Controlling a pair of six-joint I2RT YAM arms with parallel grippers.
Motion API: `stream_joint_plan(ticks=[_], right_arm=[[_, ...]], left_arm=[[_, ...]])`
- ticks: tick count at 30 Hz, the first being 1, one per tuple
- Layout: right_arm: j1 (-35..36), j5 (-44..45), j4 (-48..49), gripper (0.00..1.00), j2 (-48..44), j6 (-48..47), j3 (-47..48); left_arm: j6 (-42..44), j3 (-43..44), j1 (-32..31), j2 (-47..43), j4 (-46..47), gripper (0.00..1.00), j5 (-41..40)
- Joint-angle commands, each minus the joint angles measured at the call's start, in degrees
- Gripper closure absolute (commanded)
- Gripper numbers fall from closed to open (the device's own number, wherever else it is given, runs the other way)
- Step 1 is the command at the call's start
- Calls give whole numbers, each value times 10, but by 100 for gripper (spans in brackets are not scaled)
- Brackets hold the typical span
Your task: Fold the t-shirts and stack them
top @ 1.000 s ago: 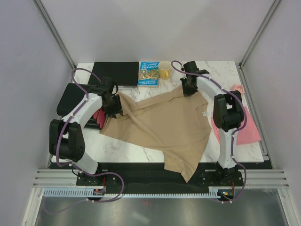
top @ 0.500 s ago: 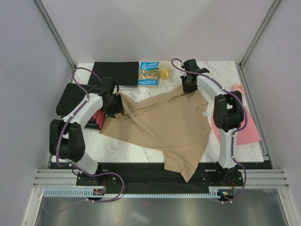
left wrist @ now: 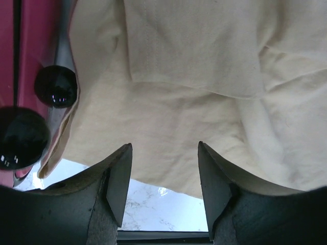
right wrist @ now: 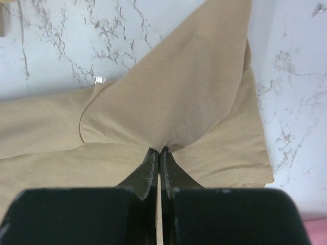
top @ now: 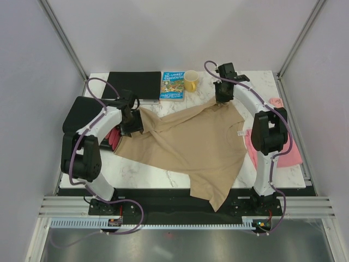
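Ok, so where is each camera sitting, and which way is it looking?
Top external: up high behind the arms, looking down at the marble table; both arms show.
Left wrist: on the left arm, looking down past the open left gripper at the tan t-shirt.
Right wrist: on the right arm, looking down past the shut right gripper, which pinches a fold of that shirt.
Shared: all three see the tan t-shirt.

Lined up side by side across the top middle of the white marbled bench (top: 139, 174): flat black case (top: 133, 84), blue picture book (top: 173, 85), yellow mug (top: 191, 81). Mid-left, partly covered, a pink box (top: 113, 136).
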Motion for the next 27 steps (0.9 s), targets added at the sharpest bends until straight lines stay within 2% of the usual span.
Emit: stream_joint_plan(ticks=[1,11,15,20,27], right_arm=[[-19,-1,0,100,-55,8,26],[-29,-32,0,100,-70,13,13],[-30,-32,1,100,-72,11,14],[-34,-50,0,100,-63,14,23],[-52,-62,1,100,-55,21,30]], left_arm=[[-25,40,7,51,19,39,-14],[-31,160,2,146,16,40,-10],[-25,183,2,171,2,41,-4],[-15,179,1,171,-17,44,-9],[0,141,11,149,-21,42,-20]])
